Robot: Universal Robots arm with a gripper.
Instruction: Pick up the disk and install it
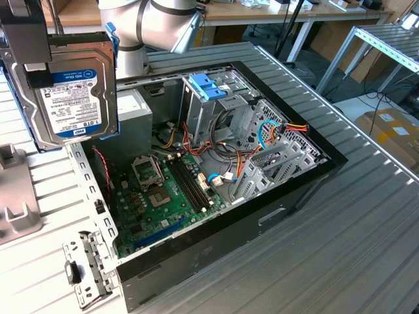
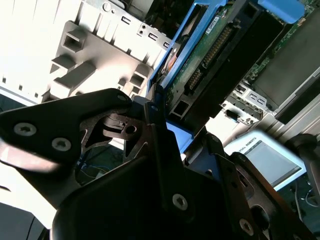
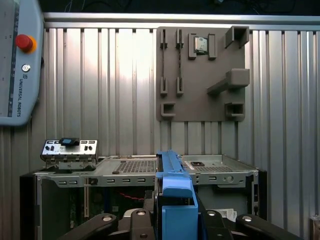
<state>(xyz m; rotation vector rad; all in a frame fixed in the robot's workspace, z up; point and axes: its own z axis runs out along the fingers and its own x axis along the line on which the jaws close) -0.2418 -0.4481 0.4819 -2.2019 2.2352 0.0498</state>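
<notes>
Here, a robot gripper (image 3: 175, 222) holds the disk (image 1: 69, 91) in the air beside an open computer case (image 1: 288, 190).

In the exterior view the disk hangs with its long axis nearly upright and its label facing the camera, at the case's corner on the exterior view's left. The drive cage (image 1: 196, 114) sits lower, toward the exterior view's right, well apart. In the first wrist view the fingers (image 3: 142, 222) are clamped on both sides of the disk's blue frame, which rises between them.

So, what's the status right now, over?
Gripper shut on the disk. Disk held aloft at the exterior view's left, outside the open computer case, not installed. Loose cables inside the case.
</notes>
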